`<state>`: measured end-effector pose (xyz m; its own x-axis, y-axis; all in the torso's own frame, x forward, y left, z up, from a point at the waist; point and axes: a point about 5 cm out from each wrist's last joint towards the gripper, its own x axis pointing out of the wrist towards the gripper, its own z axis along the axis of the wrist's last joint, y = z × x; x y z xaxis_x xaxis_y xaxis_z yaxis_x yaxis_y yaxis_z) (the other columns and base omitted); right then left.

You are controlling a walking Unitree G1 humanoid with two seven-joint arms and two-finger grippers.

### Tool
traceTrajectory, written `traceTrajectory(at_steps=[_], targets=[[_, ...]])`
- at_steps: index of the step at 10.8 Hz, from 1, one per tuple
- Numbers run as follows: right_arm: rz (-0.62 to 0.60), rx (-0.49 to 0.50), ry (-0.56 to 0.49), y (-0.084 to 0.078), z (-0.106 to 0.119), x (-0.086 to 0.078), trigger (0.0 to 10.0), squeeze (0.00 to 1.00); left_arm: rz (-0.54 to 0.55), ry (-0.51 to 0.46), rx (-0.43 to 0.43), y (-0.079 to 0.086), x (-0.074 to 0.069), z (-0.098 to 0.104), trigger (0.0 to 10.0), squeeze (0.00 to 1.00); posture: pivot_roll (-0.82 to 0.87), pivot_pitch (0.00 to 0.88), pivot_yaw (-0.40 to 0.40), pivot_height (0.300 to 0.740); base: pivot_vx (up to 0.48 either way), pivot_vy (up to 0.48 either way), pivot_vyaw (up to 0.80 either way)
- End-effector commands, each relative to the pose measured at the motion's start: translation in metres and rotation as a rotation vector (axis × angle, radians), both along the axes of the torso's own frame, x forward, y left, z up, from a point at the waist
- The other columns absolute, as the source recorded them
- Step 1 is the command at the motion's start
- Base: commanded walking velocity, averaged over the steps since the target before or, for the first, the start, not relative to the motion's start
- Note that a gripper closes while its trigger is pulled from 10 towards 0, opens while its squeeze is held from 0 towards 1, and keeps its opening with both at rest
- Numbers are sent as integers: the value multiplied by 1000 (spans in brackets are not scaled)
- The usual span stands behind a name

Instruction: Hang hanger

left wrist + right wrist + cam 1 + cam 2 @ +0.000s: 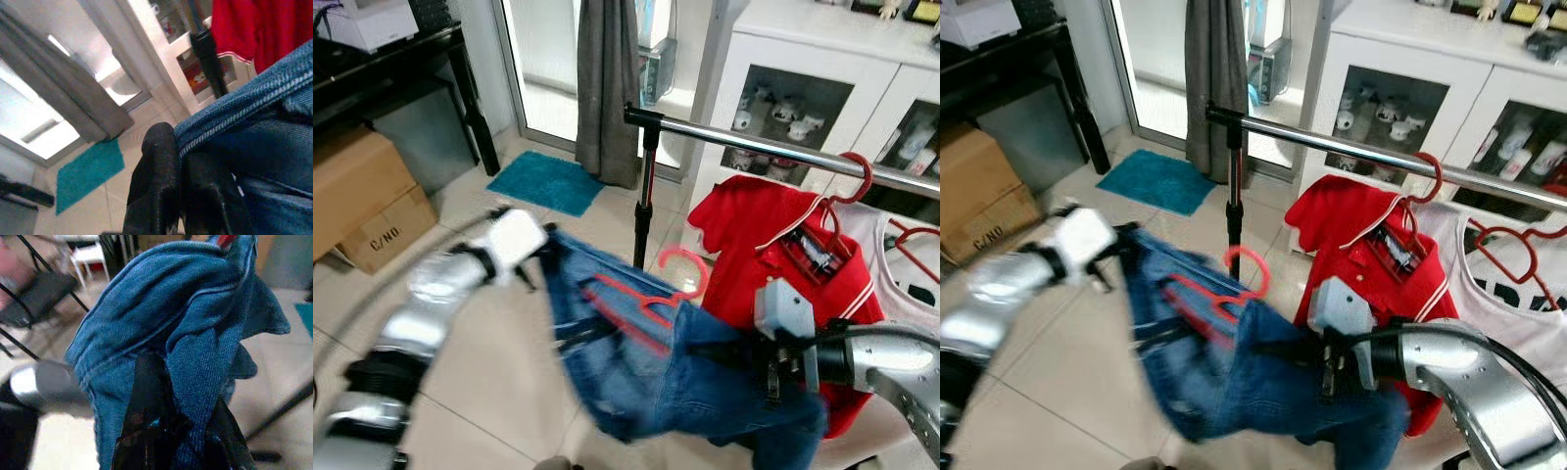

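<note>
A blue denim garment (pixel 666 362) on a red hanger (pixel 651 299) is held low between my two arms, below the chrome rail (pixel 754 145) of a clothes rack. The hanger's hook (pixel 690 264) points up, well under the rail. My left gripper (pixel 183 196) is shut on the garment's left edge (pixel 244 107). My right gripper (pixel 176 440) is shut on the denim (pixel 186 333) at its right side. A red polo shirt (pixel 783 255) and a white shirt (pixel 901 264) hang on red hangers on the rail.
The rack's black post (pixel 646 196) stands just behind the garment. A white glass-door cabinet (pixel 822 88) is behind the rack. A grey curtain (pixel 607 88), a teal mat (pixel 543 181), cardboard boxes (pixel 362 196) and a black table (pixel 391 59) lie to the left on the tiled floor.
</note>
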<state>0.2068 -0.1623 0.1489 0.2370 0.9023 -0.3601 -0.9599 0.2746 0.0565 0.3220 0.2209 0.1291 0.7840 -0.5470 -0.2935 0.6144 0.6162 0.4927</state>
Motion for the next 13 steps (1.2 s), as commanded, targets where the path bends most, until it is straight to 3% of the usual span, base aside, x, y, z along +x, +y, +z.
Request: traceTrajectory(at_steps=[1, 2, 3, 4, 5, 6, 7, 8, 10, 12, 13], targets=[[32, 30, 6, -7, 8, -3, 0, 0, 228, 20, -12, 52, -1, 7, 0, 0, -26, 0, -26, 740, 0, 0, 0], [96, 99, 53, -3, 13, -7, 0, 0, 310, 32, 7, 79, -2, 12, 0, 0, -17, 0, -22, 740, 0, 0, 0], [79, -20, 39, -6, 2, -4, 0, 0, 327, 4, 49, 88, 0, 24, 0, 0, -16, 0, -15, 740, 0, 0, 0], [54, -74, 29, -9, -4, 0, 0, 0, 321, -10, 53, 88, 1, 29, 0, 0, -15, 0, -12, 740, 0, 0, 0], [-43, -296, -10, -19, -24, 11, 0, 0, 267, -61, 157, 85, 6, 44, 0, 0, -9, 0, -3, 740, 0, 0, 0], [-206, -425, -46, -27, -35, 29, 0, 0, 188, -104, 155, 70, 12, 58, 0, 0, -7, 0, 7, 740, 0, 0, 0], [-279, -416, -34, -25, -37, 36, 0, 0, 124, -122, 131, 56, 14, 65, 0, 0, -4, 0, 11, 740, 0, 0, 0], [-361, -425, -22, -15, -42, 45, 0, 0, -62, -86, 59, 9, 10, 64, 0, 0, 3, 0, 23, 740, 0, 0, 0], [-385, -433, 22, -4, -47, 47, 0, 0, -204, -11, 62, -31, -3, 44, 0, 0, 1, 0, 23, 740, 0, 0, 0], [-365, -468, 48, 6, -52, 48, 0, 0, -270, 50, 48, -60, -14, 27, 0, 0, 0, 0, 10, 740, 0, 0, 0], [-378, -446, 58, 9, -49, 50, 0, 0, -267, 71, 53, -63, -18, 23, 0, 0, -6, 0, 9, 740, 0, 0, 0]])
